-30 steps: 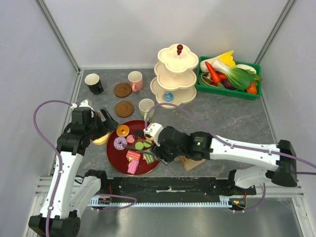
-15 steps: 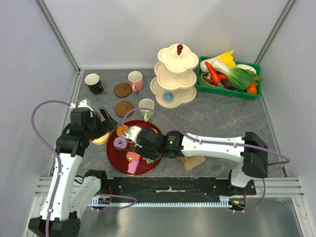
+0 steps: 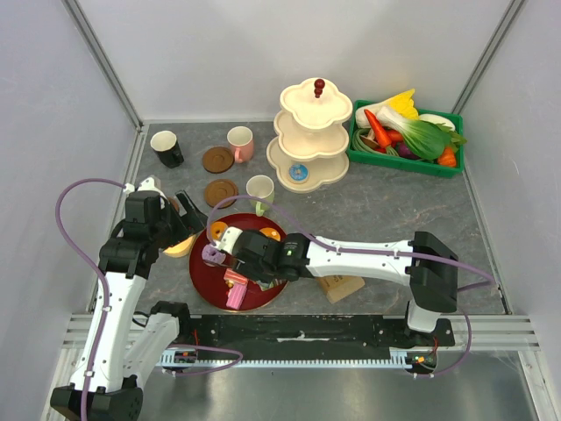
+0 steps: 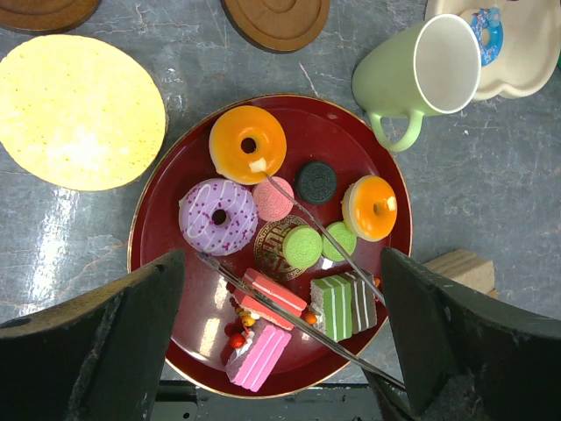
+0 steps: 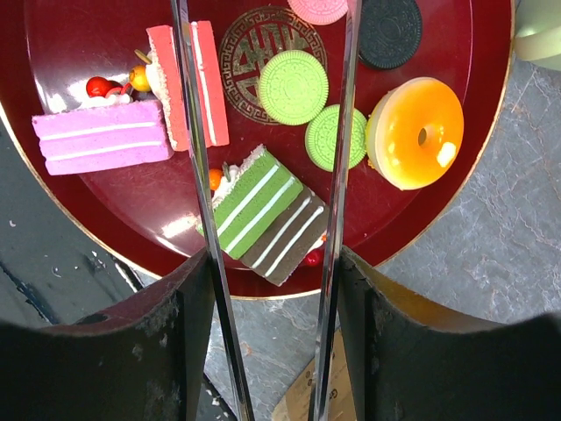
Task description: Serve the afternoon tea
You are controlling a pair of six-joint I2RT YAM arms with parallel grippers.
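I'm counting three donuts [image 4: 248,145], four macarons [image 4: 302,246] and four cake slices [image 4: 343,306] beneath the right gripper [image 5: 273,263]. It's clasping tongs [image 5: 197,175], half-open. The left gripper [image 4: 280,263] is gaping, empty.

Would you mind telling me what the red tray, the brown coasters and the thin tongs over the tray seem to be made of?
Red tray: likely lacquered plastic or wood; it is glossy, with bright reflections, a gold rim and a gold emblem.
Brown coasters: apparently wood with a matte finish, showing concentric turned rings.
Tongs: probably polished metal; the blades are thin with mirror-like reflections.
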